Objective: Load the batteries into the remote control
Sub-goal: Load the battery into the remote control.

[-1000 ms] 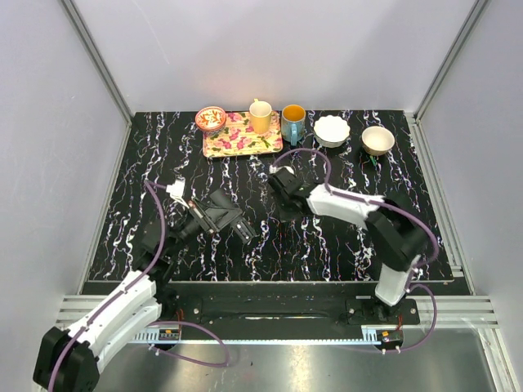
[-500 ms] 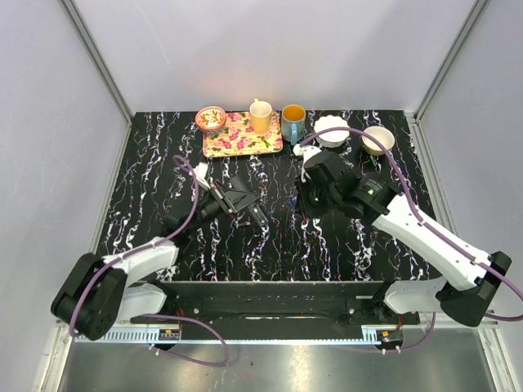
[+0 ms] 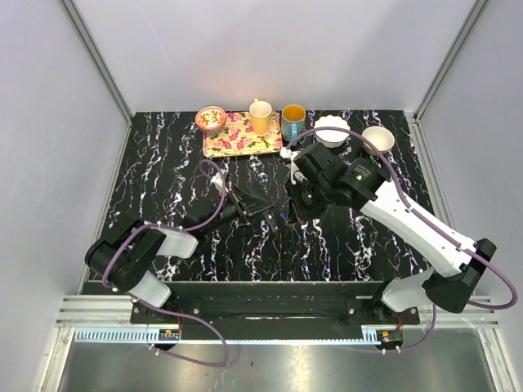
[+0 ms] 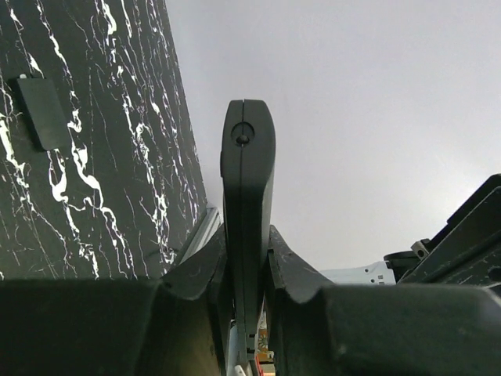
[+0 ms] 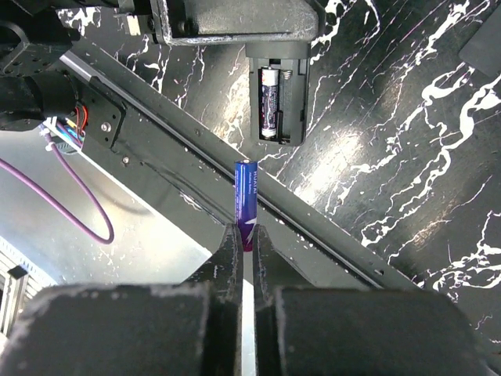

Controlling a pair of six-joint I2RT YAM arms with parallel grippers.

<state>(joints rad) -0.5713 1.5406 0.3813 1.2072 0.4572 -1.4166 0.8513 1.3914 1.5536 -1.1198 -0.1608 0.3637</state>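
1. The right arm (image 3: 409, 216) is still stretching over the table (image 3: 147, 163), as before.
2. The left arm (image 3: 172, 242) is reaching further right.
3. The left gripper (image 4: 247, 251) is clamping the remote (image 4: 247, 172) near table centre.
4. The right gripper (image 5: 245, 233) is pinching a battery (image 5: 245, 192) just short of the remote's bay (image 5: 288, 102), which is already holding a second battery (image 5: 268, 100).

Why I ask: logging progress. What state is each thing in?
left hand: shut on remote control
right hand: shut on second battery
remote control: compartment open, one slot empty
seated battery: in the compartment
second battery: not yet inserted
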